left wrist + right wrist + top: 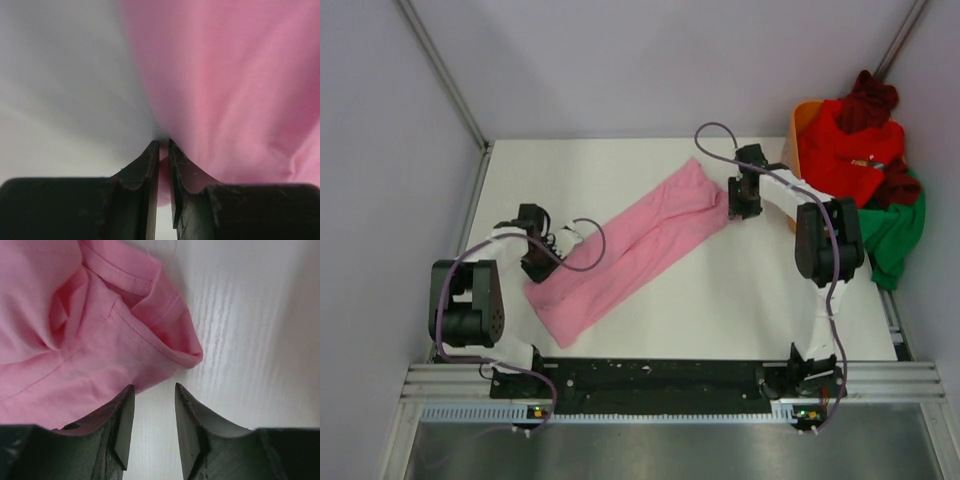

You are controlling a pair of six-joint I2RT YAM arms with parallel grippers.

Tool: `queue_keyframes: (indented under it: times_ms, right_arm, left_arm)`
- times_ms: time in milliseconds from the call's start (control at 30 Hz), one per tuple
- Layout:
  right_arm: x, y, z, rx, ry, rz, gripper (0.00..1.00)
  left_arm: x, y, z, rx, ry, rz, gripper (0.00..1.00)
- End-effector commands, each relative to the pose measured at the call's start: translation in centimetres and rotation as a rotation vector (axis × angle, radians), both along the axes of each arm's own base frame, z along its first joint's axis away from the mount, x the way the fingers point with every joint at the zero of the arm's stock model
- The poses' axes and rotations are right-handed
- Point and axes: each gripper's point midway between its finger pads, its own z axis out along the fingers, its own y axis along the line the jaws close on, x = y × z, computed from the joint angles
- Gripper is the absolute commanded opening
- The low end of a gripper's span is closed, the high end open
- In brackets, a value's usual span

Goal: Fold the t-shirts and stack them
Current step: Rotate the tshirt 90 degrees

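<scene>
The light pink t-shirt (635, 250) lies folded into a long strip running diagonally across the white table (740, 310). My left gripper (536, 262) is at the strip's near-left end, shut on a pinch of the pink cloth (164, 175). My right gripper (740, 205) is at the strip's far-right end, open, with its jaws just off the sleeve hem (170, 347) and only bare table between them. The red t-shirt (845, 150), dark maroon t-shirt (868, 100) and green t-shirt (892, 232) are heaped at the far right.
An orange plastic basket (803, 125) holds the heap of shirts at the table's far right edge. Grey walls close the table on the left, back and right. A black rail (660, 375) runs along the near edge between the arm bases.
</scene>
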Motion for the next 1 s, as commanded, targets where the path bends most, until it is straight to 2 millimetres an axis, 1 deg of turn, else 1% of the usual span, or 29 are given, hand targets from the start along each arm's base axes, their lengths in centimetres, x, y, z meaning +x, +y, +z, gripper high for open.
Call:
queue_keyframes:
  times_ms: [0,33,100,167,200,233,267,300,333,400,433,467,500,567,600,667,700,733,767,800,833,867,900,933,967]
  right_arm:
    - [1.5,1.8,-1.4,0.099,-0.006,0.020,0.32]
    - [2.3,2.2,-1.8,0.119,-0.005,0.026,0.27]
    - [4.4,3.2,-2.4,0.175,-0.005,0.037,0.19]
    - [7.3,3.5,-2.5,0.229,-0.022,0.024,0.12]
    - [9.1,3.9,-2.5,0.257,-0.038,0.024,0.09]
    - [11.8,4.6,-0.4,0.297,-0.105,0.045,0.08]
    - [13.3,5.2,-0.6,0.327,-0.123,0.056,0.08]
    - [15.2,5.7,0.0,0.347,-0.165,0.061,0.08]
    - [17.1,6.0,1.2,0.370,-0.221,0.064,0.10]
    - [19.9,6.9,0.8,0.427,-0.283,0.057,0.13]
    - [20.9,7.2,1.6,0.467,-0.318,0.054,0.17]
    - [21.6,7.5,2.9,0.509,-0.353,0.054,0.23]
    - [21.9,7.6,4.4,0.534,-0.383,0.068,0.28]
    - [21.4,7.7,7.2,0.523,-0.436,0.130,0.43]
    - [20.9,7.7,8.4,0.504,-0.460,0.160,0.49]
    - [19.1,7.1,11.4,0.457,-0.502,0.213,0.56]
    - [18.1,7.0,12.7,0.440,-0.521,0.251,0.60]
    - [16.8,6.9,14.6,0.430,-0.544,0.287,0.65]
    - [15.6,7.1,16.0,0.434,-0.561,0.321,0.67]
    - [13.9,7.3,17.6,0.438,-0.581,0.362,0.70]
    - [12.2,7.7,18.3,0.450,-0.592,0.410,0.71]
    - [10.0,8.3,19.0,0.454,-0.615,0.470,0.72]
    - [7.5,9.2,19.9,0.457,-0.641,0.545,0.72]
    - [5.0,10.2,19.6,0.462,-0.645,0.628,0.72]
    - [1.9,11.4,21.2,0.452,-0.700,0.749,0.72]
  left_arm:
    - [-9.8,-5.1,-1.8,-0.108,0.301,-0.240,0.19]
    - [-10.1,-6.2,-1.4,-0.128,0.296,-0.279,0.21]
    - [-10.2,-8.0,-0.5,-0.169,0.285,-0.333,0.23]
    - [-9.7,-9.4,0.5,-0.206,0.274,-0.360,0.25]
    - [-9.3,-10.2,1.0,-0.224,0.268,-0.373,0.27]
    - [-9.0,-10.9,1.4,-0.237,0.263,-0.385,0.29]
    - [-8.9,-11.6,1.6,-0.244,0.264,-0.404,0.30]
    - [-8.7,-12.4,1.8,-0.248,0.261,-0.424,0.33]
    - [-8.7,-13.2,1.9,-0.250,0.258,-0.453,0.35]
    - [-8.9,-15.2,2.4,-0.266,0.249,-0.516,0.38]
    - [-9.0,-15.8,2.7,-0.276,0.238,-0.540,0.40]
    - [-8.9,-16.2,3.2,-0.289,0.221,-0.553,0.42]
    - [-8.7,-16.4,3.7,-0.297,0.203,-0.560,0.44]
    - [-8.0,-15.8,4.1,-0.257,0.150,-0.557,0.48]
    - [-7.6,-15.6,4.4,-0.243,0.124,-0.558,0.50]
    - [-7.0,-15.6,4.8,-0.233,0.091,-0.559,0.53]
    - [-6.9,-16.0,5.2,-0.249,0.083,-0.566,0.55]
    - [-7.0,-16.6,5.5,-0.280,0.082,-0.582,0.57]
    - [-7.2,-17.1,5.9,-0.308,0.080,-0.604,0.58]
    - [-7.6,-17.8,6.3,-0.342,0.074,-0.634,0.59]
    - [-7.8,-18.4,6.6,-0.368,0.062,-0.670,0.60]
    - [-8.2,-19.0,6.8,-0.397,0.053,-0.709,0.61]
    - [-8.6,-19.4,6.9,-0.422,0.041,-0.740,0.63]
    - [-8.9,-19.8,6.7,-0.442,0.029,-0.777,0.64]
    - [-9.3,-20.0,6.6,-0.457,0.014,-0.810,0.65]
